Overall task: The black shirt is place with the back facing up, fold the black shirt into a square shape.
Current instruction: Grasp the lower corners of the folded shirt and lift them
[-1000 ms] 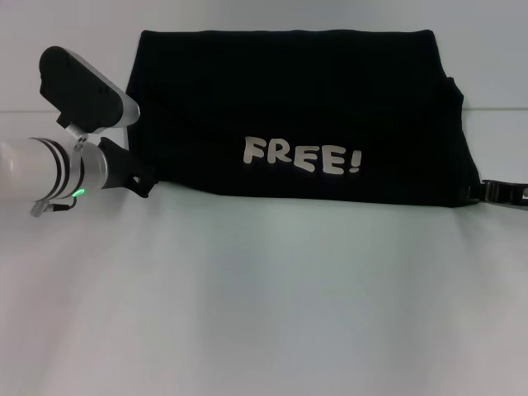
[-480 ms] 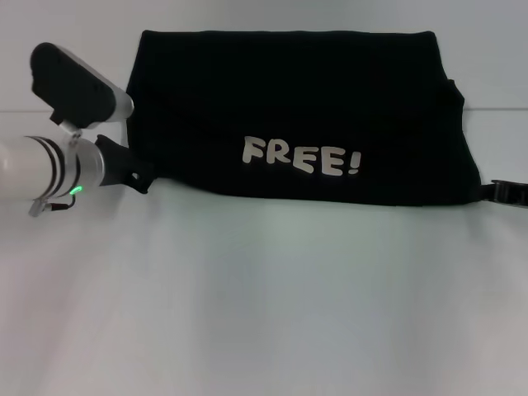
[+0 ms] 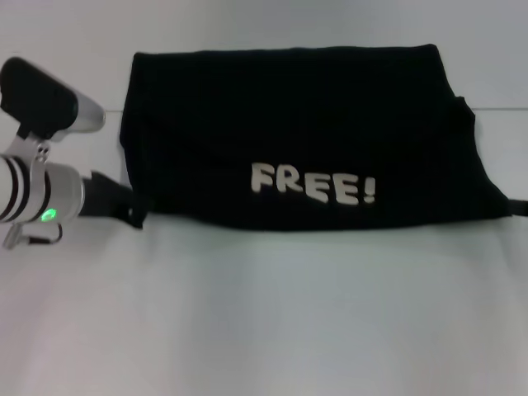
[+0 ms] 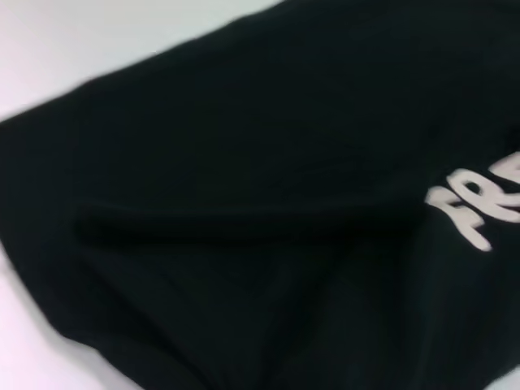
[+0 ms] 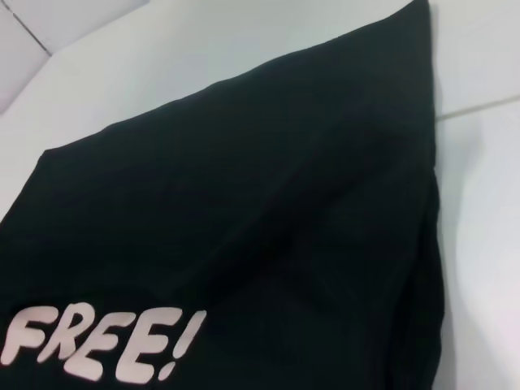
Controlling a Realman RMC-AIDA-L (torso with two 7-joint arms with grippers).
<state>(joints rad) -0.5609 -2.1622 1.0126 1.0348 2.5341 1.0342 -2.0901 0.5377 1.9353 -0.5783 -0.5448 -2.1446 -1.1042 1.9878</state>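
Note:
The black shirt [image 3: 297, 124] lies on the white table [image 3: 264, 313], folded into a wide rectangle. Its cream "FREE!" lettering [image 3: 313, 186] faces up near the front edge. My left gripper [image 3: 122, 205] sits at the shirt's front left corner, its dark tip against the cloth edge. Only a sliver of my right gripper [image 3: 520, 206] shows at the picture's right border, beside the shirt's front right corner. The left wrist view is filled with the black shirt [image 4: 244, 162] and part of the lettering [image 4: 483, 207]. In the right wrist view the black shirt [image 5: 244, 203] and the lettering [image 5: 97, 341] appear.
My left arm's silver wrist [image 3: 37, 194] with a green light and its black camera block [image 3: 41, 99] stand to the left of the shirt. Bare white table stretches in front of the shirt. A seam in the table [image 3: 503, 109] runs under it.
My left arm has drawn back to the left, its tip still at the shirt's corner. My right gripper has slid out to the right, almost leaving the picture. The shirt sits slightly lower in view.

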